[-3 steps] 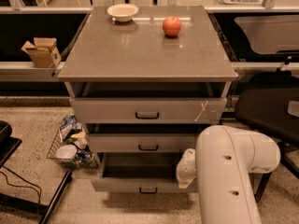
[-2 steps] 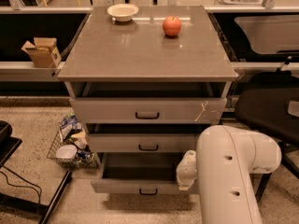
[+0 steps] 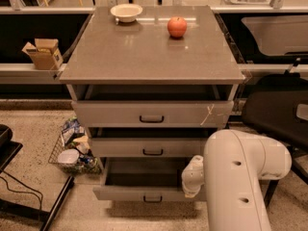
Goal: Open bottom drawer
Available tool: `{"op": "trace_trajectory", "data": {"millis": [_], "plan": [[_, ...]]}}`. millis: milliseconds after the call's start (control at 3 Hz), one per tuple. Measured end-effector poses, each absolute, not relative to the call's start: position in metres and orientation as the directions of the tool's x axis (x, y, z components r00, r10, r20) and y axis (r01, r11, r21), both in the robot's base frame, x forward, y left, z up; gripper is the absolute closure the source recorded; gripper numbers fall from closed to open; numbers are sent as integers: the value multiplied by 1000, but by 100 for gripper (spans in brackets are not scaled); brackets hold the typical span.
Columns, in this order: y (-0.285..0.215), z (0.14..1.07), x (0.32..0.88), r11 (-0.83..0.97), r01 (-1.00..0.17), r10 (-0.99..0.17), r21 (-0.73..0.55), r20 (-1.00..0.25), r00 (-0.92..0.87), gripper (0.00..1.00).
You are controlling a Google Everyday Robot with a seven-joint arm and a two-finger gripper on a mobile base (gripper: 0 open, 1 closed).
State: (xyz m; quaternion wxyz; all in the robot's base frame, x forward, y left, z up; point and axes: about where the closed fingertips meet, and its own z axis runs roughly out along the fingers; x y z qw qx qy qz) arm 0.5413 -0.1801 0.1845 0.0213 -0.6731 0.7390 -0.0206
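Since the bottom drawer stands pulled out well past the middle drawer, its grey inside showing, the opening looks largely done, with perhaps a little travel left. The gripper sits at the bottom drawer's right end, visible beside the white arm; whether it is apart, together or clamped I cannot tell.

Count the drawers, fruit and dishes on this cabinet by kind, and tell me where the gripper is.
Drawers: 3 (top drawer, middle drawer, bottom drawer)
Apple: 1
Bowl: 1
Total: 5
The gripper sits at the bottom drawer's right end.
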Motion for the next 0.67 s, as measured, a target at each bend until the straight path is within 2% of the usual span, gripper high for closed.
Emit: {"op": "trace_trajectory", "data": {"millis": [333, 667], "plan": [[-179, 188, 542, 93, -994, -996, -59, -4, -93, 100], [-179, 188, 542, 93, -994, -996, -59, -4, -93, 84]]}}
